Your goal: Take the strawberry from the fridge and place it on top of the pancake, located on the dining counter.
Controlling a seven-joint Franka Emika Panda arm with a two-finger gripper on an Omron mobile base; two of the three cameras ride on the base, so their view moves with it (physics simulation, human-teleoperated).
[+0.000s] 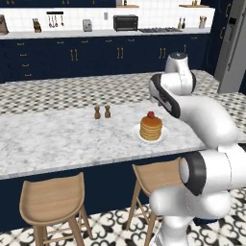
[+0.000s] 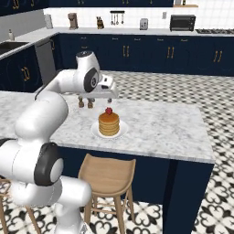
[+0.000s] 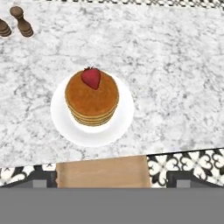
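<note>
— Two wooden stools (image 1: 52, 197) are standing nearest in the left base view, tucked against the navy base of the dining counter (image 1: 57, 139). What is sitting on the marble?

— Right of the middle, the pancake (image 1: 151, 128) is resting on its white plate (image 1: 138, 136), and the strawberry (image 1: 151, 115) is lying on top of the stack. Two brown shakers (image 1: 102, 112) are standing to its left, a little farther back. The fridge (image 1: 232, 43) is showing at the far right.

— And from the right base view?

— One stool (image 2: 109, 174) is sitting closest, under the counter edge. Beyond it the strawberry (image 2: 109, 110) is perching on the pancake (image 2: 109, 124), and the white arm (image 2: 68, 87) is reaching in from the left, its hand hanging above and behind the stack, apart from the berry.

— Is the hand view settling the tool?

— The gripper (image 3: 112, 179) is standing spread wide, one dark fingertip (image 3: 41, 179) at each side, pinching nothing. A stool seat (image 3: 103, 171) is lying between them, and farther off the strawberry (image 3: 91, 77) is sitting on the far part of the pancake (image 3: 92, 99), with the shakers (image 3: 16, 26) at the far left.
</note>
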